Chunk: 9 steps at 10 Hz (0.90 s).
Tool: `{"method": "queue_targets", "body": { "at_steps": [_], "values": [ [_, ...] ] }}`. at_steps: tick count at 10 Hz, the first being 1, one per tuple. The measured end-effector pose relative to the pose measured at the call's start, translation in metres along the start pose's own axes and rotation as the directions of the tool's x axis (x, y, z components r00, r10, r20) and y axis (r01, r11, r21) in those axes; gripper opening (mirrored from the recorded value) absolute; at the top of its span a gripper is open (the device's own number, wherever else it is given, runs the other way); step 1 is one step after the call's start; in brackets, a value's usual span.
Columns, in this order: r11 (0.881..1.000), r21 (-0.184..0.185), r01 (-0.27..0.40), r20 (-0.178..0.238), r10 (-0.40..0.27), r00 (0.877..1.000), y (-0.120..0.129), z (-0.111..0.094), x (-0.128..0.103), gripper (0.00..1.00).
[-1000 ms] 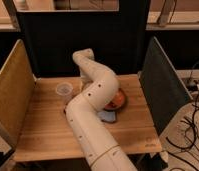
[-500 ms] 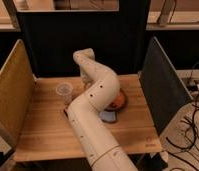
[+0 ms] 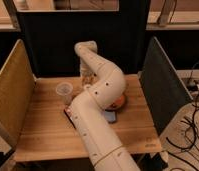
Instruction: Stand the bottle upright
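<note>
My arm rises from the near edge, bends over the table's middle and comes down at the back. There my gripper (image 3: pixel 86 79) points down, just right of the translucent cup (image 3: pixel 64 90). A slim pale bottle (image 3: pixel 87 75) shows at the gripper's tip, and the gripper is shut. The wrist hides most of the bottle, so I cannot tell its tilt.
A flat dark packet (image 3: pixel 69 114) lies left of my forearm, partly under it. A blue item (image 3: pixel 111 118) and an orange round item (image 3: pixel 118 103) sit right of the arm. A tan panel (image 3: pixel 10 95) and a dark panel (image 3: pixel 163 85) wall the wooden table (image 3: pixel 43 135). Cables (image 3: pixel 193 125) hang at the right.
The arm has risen a little at the back of the table. The gripper has closed at the bottle. The cup has not moved.
</note>
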<state>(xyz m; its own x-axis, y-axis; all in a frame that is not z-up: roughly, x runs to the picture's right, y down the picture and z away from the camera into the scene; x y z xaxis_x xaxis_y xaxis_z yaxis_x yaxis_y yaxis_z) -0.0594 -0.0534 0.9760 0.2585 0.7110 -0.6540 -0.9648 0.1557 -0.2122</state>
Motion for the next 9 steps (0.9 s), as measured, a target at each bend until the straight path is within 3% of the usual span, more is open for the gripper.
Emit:
{"method": "queue_targets", "body": {
  "at_steps": [3,9],
  "values": [
    [0.999,-0.033,-0.009,0.078,0.011,0.997,-0.014,-0.036,-0.010,0.00],
    [0.996,-0.085,-0.029,0.171,0.044,0.984,-0.038,-0.081,-0.016,0.00]
  ]
}}
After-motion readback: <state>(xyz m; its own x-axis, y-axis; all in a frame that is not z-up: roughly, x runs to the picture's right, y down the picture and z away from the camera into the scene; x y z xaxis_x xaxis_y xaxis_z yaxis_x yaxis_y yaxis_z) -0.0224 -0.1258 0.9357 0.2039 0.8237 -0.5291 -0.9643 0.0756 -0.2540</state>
